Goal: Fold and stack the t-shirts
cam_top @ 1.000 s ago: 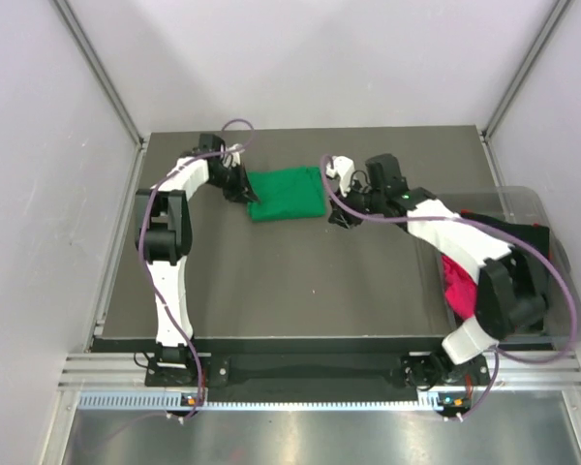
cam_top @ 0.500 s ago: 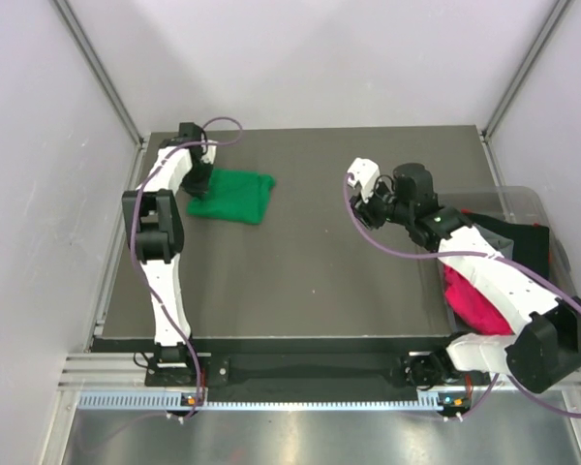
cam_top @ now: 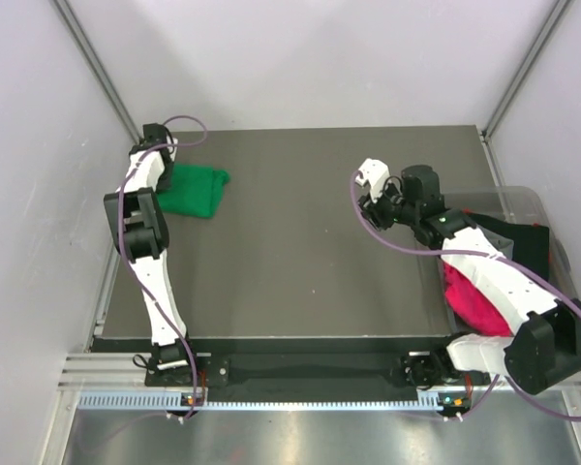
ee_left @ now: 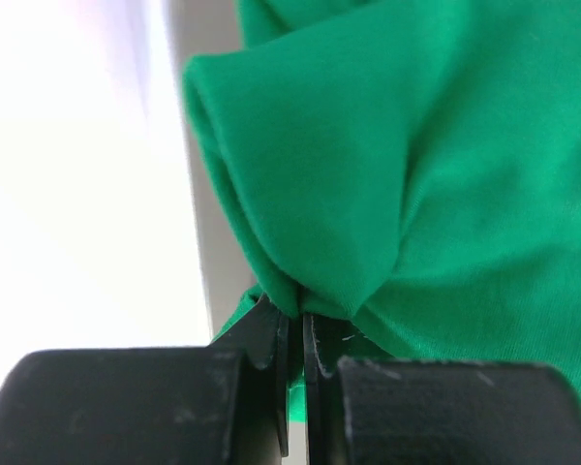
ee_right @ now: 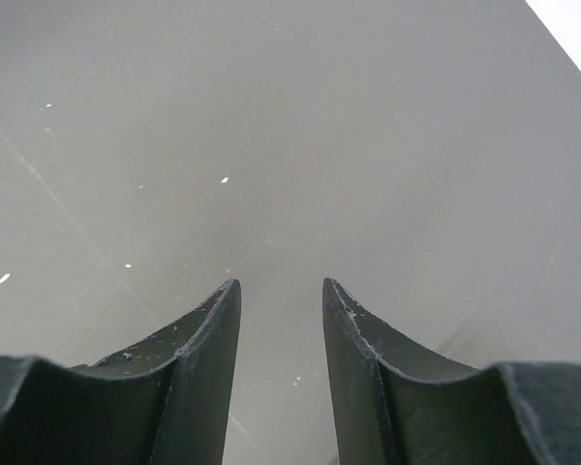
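A folded bright green t-shirt (cam_top: 196, 191) lies at the far left of the dark table (cam_top: 290, 271), close to its left edge. My left gripper (cam_top: 161, 184) is shut on a bunched edge of it; in the left wrist view the jaws (ee_left: 295, 315) pinch the green t-shirt (ee_left: 416, 174). My right gripper (cam_top: 368, 201) is open and empty above bare table at the right; its fingers (ee_right: 198, 339) show only table between them. A magenta-pink t-shirt (cam_top: 470, 295) and a black one (cam_top: 508, 237) lie in a bin at the right.
A clear plastic bin (cam_top: 537, 208) stands on the table at its right edge and holds the other shirts. White walls and metal posts (cam_top: 102, 77) enclose the table on the left, back and right. The table's left edge is just beside the green shirt.
My left gripper has dragged the green shirt from the table's middle back to the far left edge. My right gripper has drawn back to the right.
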`<state>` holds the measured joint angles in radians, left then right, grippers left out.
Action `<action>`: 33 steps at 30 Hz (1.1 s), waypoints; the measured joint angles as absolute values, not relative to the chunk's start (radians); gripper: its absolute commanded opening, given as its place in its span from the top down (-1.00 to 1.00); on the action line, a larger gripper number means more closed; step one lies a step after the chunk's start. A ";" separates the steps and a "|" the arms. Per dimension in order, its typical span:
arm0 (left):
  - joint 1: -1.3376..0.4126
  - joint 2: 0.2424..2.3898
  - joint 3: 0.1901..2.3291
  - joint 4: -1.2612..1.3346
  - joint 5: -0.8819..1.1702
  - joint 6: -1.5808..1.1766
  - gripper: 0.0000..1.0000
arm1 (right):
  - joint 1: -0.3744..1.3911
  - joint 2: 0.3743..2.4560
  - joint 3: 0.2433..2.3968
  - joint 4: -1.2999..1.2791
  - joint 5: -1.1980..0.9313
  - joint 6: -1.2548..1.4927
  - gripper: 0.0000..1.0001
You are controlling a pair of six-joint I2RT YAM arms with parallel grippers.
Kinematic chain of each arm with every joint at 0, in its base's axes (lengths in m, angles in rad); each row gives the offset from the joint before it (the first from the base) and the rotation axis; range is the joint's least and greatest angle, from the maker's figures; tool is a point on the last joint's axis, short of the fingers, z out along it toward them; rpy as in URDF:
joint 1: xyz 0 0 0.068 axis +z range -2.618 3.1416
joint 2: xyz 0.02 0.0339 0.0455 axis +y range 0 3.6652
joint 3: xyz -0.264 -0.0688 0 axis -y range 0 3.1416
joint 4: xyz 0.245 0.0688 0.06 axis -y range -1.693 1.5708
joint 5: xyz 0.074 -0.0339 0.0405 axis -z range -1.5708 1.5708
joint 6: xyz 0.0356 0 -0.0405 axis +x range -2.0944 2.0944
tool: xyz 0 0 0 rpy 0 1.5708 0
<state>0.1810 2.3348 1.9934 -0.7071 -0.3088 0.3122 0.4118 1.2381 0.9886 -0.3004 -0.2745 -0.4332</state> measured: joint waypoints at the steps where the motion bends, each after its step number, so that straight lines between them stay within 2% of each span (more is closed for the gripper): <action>1: 0.189 2.346 2.009 -0.693 -0.317 0.313 1.00 | 0.405 1.238 0.989 -0.299 -0.275 -0.430 0.21; 14: 0.223 2.511 2.218 -0.624 -0.373 0.264 1.00 | 0.351 1.326 0.989 -0.284 -0.294 -0.400 0.21; 33: 0.248 2.513 2.226 -0.620 -0.326 0.150 1.00 | 0.320 1.350 0.989 -0.283 -0.308 -0.381 0.21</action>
<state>0.2481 2.5130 2.2261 -0.6201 -0.3264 0.1497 0.3199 1.3499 0.9894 -0.2832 -0.3084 -0.3805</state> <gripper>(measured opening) 0.046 0.396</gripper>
